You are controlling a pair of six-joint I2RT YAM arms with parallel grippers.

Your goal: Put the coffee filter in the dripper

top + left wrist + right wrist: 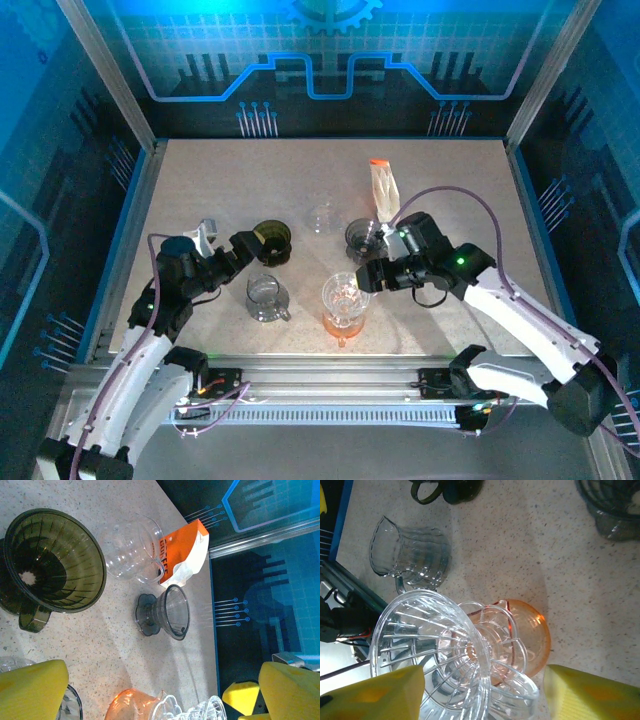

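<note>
Under the right pincer [365,278] lies a pale, speckled table [200,180]. Far past it stands a dark blue back wall [180,60] with bright blue lines and a glowing gear [330,10]. Blue side walls [50,150] close in on both sides, with silver posts [105,70] at the corners.

Items I log on the speckled tabletop [200,190]:
- One clear ribbed glass pitcher [266,298], with handle, front left of centre.
- One orange-tinted glass carafe [343,322], just right of it, near the front edge.
- One clear round glass server [323,218], further back, centre.
</note>
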